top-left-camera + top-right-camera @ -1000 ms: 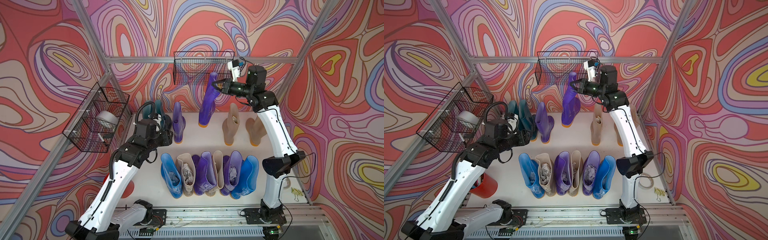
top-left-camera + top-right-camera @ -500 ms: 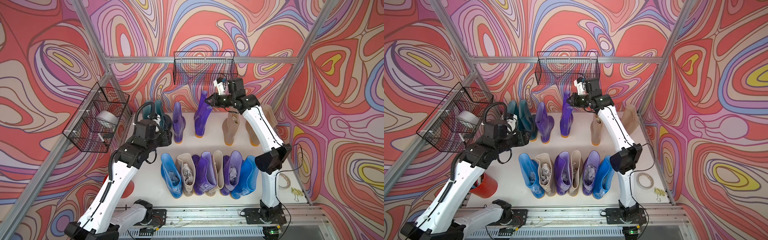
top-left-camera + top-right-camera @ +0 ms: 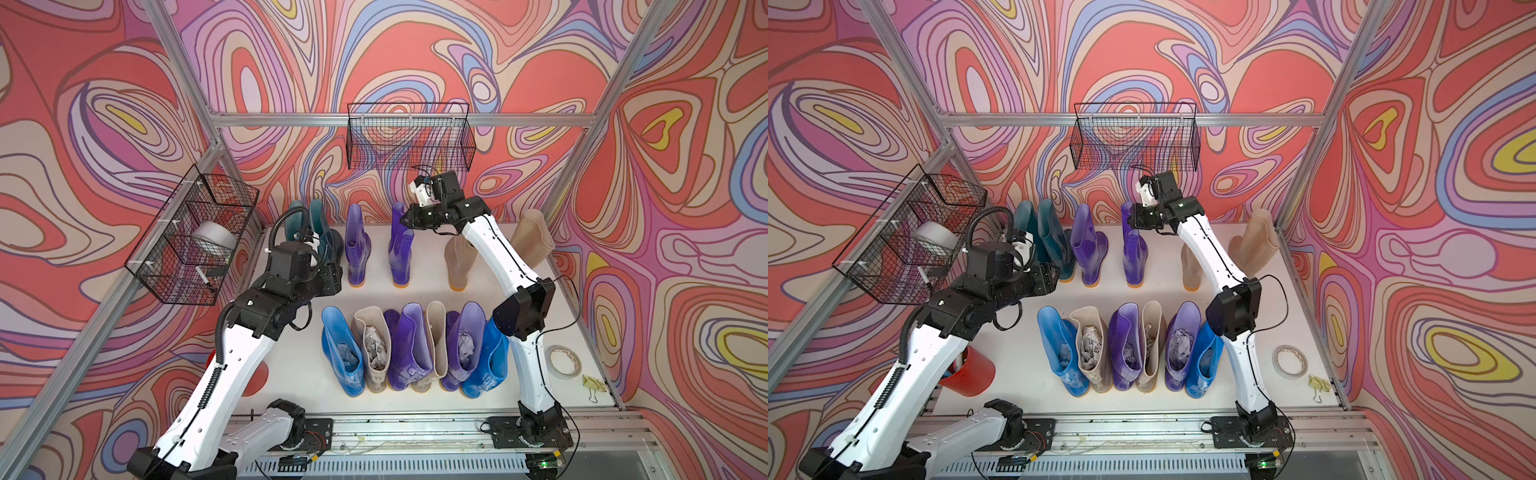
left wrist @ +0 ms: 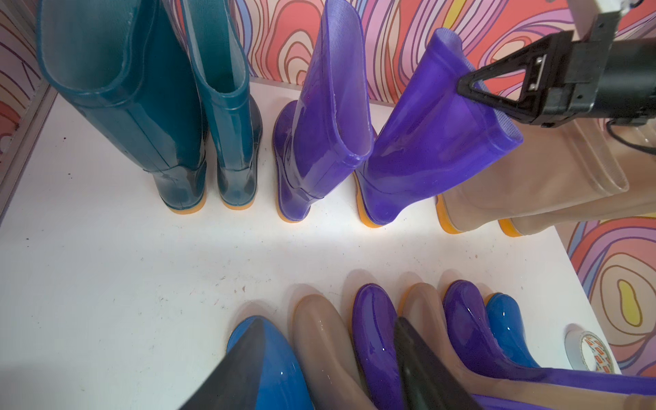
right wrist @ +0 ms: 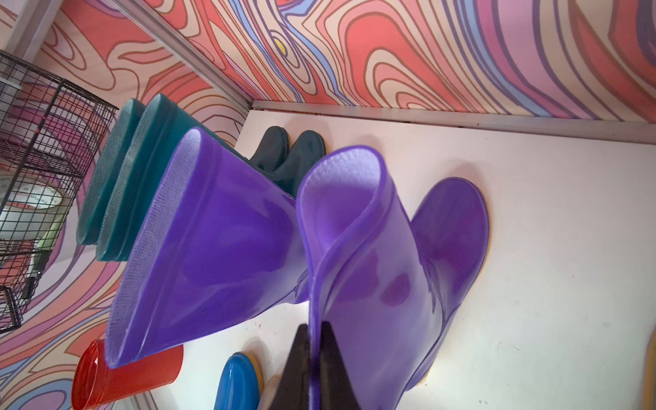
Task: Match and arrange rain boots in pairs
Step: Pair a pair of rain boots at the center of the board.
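My right gripper point(image 3: 406, 219) point(image 5: 316, 340) is shut on the top rim of a purple rain boot point(image 3: 401, 249) point(image 5: 372, 266). That boot stands in the back row with its orange sole on the white table point(image 3: 299, 365), leaning a little. Beside it stand another purple boot point(image 3: 357, 249) and two teal boots point(image 3: 316, 224). A beige boot point(image 3: 459, 262) stands on its other side, and another beige boot point(image 3: 532, 237) leans in the far right corner. The front row point(image 3: 411, 349) holds blue, beige and purple boots. My left gripper point(image 3: 330, 277) point(image 4: 330, 323) hangs open and empty over the front row's toes.
A wire basket point(image 3: 409, 137) hangs on the back wall. Another basket point(image 3: 191, 241) on the left wall holds a tape roll. A red cup point(image 3: 971, 370) stands under my left arm. A tape roll point(image 3: 563, 361) and a binder clip point(image 3: 594, 384) lie at the right edge.
My right arm has brought the purple boot down and to the left, from the air onto the table beside the other purple boot. The left arm has not moved.
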Robot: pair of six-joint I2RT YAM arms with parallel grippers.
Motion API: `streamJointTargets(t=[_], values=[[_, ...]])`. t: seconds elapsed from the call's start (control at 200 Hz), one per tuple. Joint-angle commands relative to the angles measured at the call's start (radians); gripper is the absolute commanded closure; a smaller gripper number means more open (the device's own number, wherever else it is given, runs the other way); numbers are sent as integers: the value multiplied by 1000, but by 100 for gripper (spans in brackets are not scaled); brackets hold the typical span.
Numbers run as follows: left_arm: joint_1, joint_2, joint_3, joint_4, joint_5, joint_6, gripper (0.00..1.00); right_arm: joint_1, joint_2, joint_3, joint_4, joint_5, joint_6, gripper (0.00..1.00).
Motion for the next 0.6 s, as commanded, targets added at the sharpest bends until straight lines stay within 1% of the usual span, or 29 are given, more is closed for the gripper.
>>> streamJointTargets(t=[0.0,0.32,0.596], values=[[-3,-5,-11,-38,-12,5,40,15,-3,51,105,10,-9,99],[-3,-8,-5,-45,-12,-1,40,27,39,71,143,-30,16,98],[-3,1,-8,-52,-14,4,40,48,45,-2,164,-24,16,97]])
